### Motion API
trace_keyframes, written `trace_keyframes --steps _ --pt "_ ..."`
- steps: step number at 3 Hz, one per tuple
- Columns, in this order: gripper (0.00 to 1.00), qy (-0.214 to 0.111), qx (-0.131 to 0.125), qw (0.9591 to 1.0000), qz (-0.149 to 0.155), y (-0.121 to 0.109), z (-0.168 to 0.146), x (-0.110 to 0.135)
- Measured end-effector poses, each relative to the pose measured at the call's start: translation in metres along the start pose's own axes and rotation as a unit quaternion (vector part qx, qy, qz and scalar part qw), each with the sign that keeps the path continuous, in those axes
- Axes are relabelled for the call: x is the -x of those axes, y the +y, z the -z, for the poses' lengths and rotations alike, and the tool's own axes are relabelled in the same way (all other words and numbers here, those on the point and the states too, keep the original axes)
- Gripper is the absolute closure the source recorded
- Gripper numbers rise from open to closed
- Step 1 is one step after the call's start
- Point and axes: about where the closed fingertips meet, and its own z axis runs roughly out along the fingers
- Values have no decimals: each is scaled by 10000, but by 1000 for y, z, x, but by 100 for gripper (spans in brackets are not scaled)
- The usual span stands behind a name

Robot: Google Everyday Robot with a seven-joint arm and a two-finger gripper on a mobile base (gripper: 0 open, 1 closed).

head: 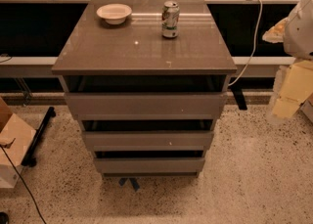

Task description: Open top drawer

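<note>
The grey cabinet (144, 47) stands in the middle of the camera view with three handleless drawers stacked in its front. The top drawer (145, 104) is the widest and tallest, with a flat plain front and a dark gap between it and the cabinet top. I cannot tell whether it is pulled out at all, and its inside is hidden. My gripper (293, 88) is at the right edge of the view, a white and pale yellow shape, well to the right of the drawer and not touching the cabinet.
A white bowl (114, 13) and a drink can (170, 19) stand on the cabinet top near the back. The two shorter drawers (146, 140) sit below. A cardboard box (12, 145) and cables lie on the speckled floor at left. A white cable (252, 37) hangs at right.
</note>
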Motion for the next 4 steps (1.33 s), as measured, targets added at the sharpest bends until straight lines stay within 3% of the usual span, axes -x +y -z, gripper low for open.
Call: trace_keyframes --steps 2,4 --pt "0 -57 -112 9999 35 -4 -10 5" --pt "0 -236 -157 9996 -21 -23 -48 11"
